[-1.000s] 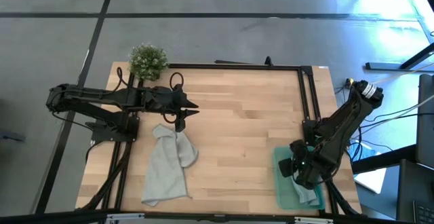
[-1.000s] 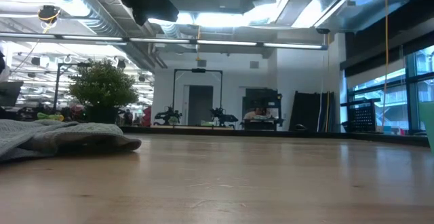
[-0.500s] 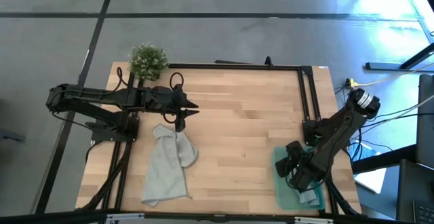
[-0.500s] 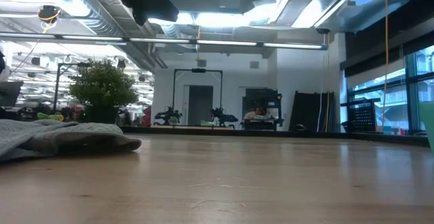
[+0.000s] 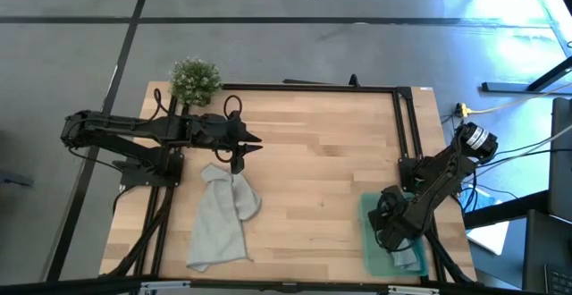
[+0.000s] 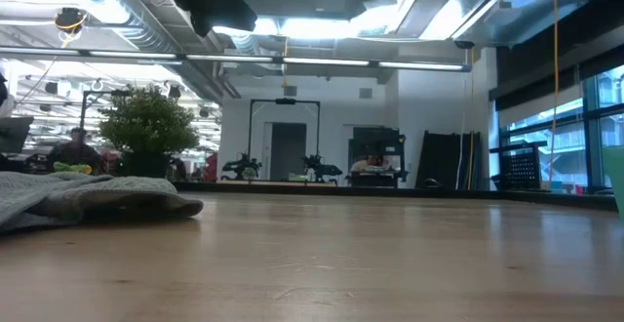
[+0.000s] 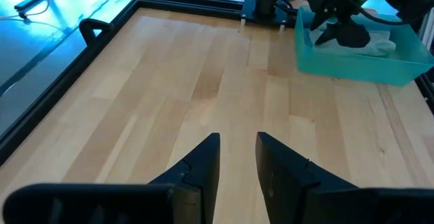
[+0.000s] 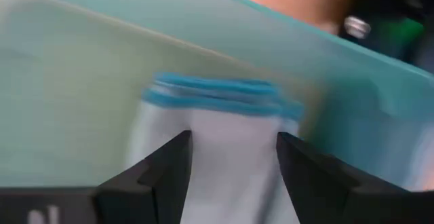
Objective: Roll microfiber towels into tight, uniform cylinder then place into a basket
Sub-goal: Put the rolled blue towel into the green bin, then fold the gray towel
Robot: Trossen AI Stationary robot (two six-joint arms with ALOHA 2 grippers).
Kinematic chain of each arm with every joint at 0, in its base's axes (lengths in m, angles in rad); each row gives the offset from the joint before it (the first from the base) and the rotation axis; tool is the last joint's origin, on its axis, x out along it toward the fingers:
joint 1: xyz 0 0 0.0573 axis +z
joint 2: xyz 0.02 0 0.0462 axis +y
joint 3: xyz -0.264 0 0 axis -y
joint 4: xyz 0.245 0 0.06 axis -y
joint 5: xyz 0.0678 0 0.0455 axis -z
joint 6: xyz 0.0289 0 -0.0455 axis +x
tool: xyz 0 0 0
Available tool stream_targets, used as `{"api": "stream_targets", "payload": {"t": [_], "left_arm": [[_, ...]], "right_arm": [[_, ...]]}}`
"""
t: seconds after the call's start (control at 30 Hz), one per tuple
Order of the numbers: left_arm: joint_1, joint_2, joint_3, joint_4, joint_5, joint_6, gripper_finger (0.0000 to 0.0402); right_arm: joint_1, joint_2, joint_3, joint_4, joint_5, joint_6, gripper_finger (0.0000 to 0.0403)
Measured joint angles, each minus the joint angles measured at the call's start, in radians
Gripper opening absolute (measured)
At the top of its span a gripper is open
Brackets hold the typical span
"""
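The light grey towel (image 5: 219, 219) lies loosely crumpled on the table's left half, also seen low at the left (image 6: 88, 200). My left gripper (image 5: 239, 155) hangs open above the table by the towel's far end, with nothing between its fingers (image 7: 237, 157). The green basket (image 5: 368, 232) stands at the near right (image 7: 359, 54). My right gripper (image 5: 391, 226) reaches down into it, half open around the pale blue towel (image 8: 227, 142) (image 5: 408, 257), part of which shows beneath the arm. My right gripper holds the pale blue towel between its two fingers (image 8: 169, 173), one on either side of the bundle just behind its blue-hemmed end (image 8: 217, 91). The fingers come steeply from above. The towel is inside the basket; whether it rests on the floor I cannot tell.
A small potted plant (image 5: 194, 79) stands at the table's far left corner. A black frame (image 5: 398, 116) runs along the far and right edges. Bare wood lies between the grey towel and the basket.
My right gripper has sunk lower into the basket and tipped to point more steeply down, the pale blue towel going with it. Its finger gap is unchanged.
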Motion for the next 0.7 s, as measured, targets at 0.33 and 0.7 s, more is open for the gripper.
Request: {"api": "stream_targets", "payload": {"t": [0.33,0.7], "left_arm": [[0.000,0.000,0.000,0.000,0.000,0.000,0.0090],[-0.003,-0.042,0.002,-0.076,0.001,-0.140,0.0090]], "right_arm": [[-0.002,-0.043,0.027,-0.065,-0.087,-0.004,0.0216],[-0.011,-0.245,0.191,-0.202,0.156,-0.058,0.0216]]}}
